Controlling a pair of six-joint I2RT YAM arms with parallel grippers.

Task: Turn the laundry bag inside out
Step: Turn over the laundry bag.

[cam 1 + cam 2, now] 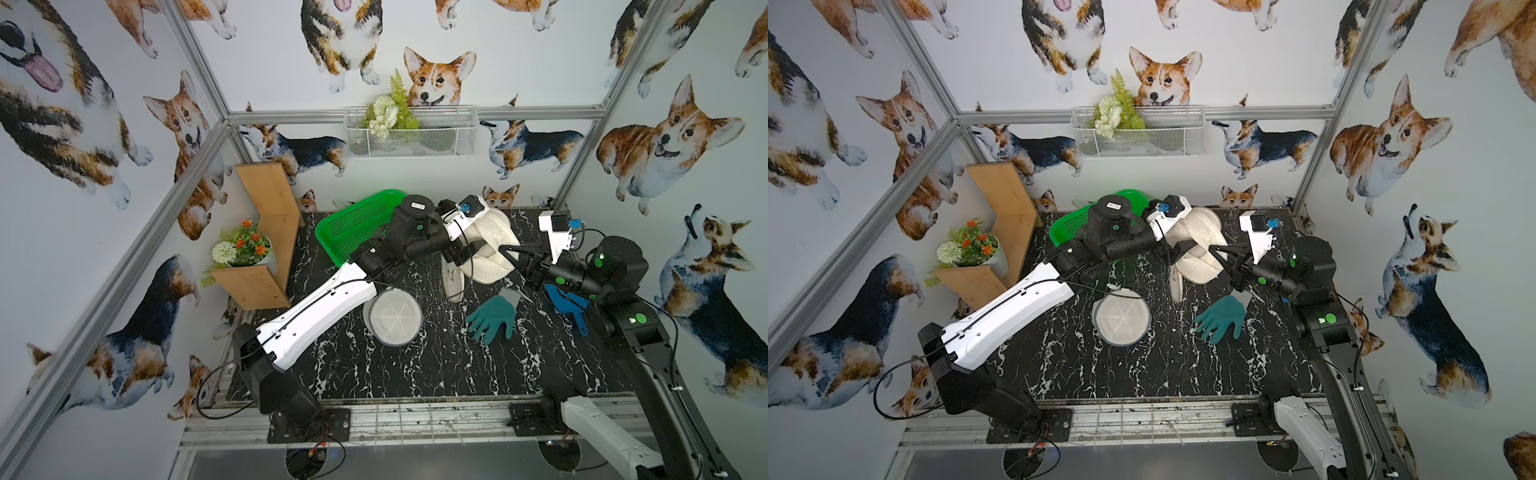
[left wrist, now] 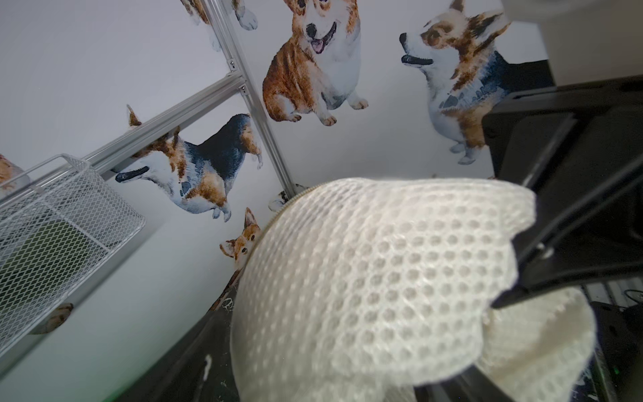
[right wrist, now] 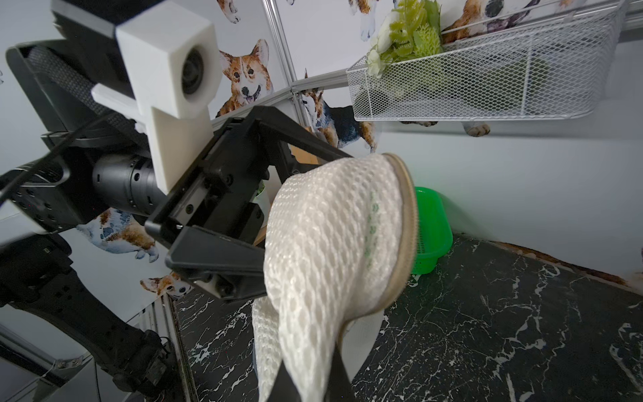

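In both top views the laundry bag (image 1: 498,226) (image 1: 1204,226) is a cream honeycomb mesh sack held up off the black marbled table (image 1: 415,374) at its far side, between the two arms, with one fold trailing down toward the tabletop. The left gripper (image 1: 471,253) reaches into it from the side of the green basket (image 1: 353,226), and the right gripper (image 1: 505,250) meets it from the opposite side. Nearer the camera a round mesh disc (image 1: 395,316) and a teal glove (image 1: 492,318) lie on the table, well apart from the bag. A white sticker (image 1: 419,205) sits on a joint of the left arm, its print too small to read. In the left wrist view the mesh fills the lower middle and right of the frame, puffed into a rounded dome and draped over one black finger (image 2: 574,226); the other finger is hidden under the cloth. In the right wrist view the bag hangs as a long bulging pouch with a beige zip (image 3: 405,226) running down its edge and a line of small green print (image 3: 371,222) just inside the zip, too blurred to make out. The left gripper's fingers (image 3: 222,257) stand spread wide, released, with their tips buried in the mesh, while the right gripper's own fingers (image 3: 287,386) are clenched on the bag near its zip edge, cloth pinched between them
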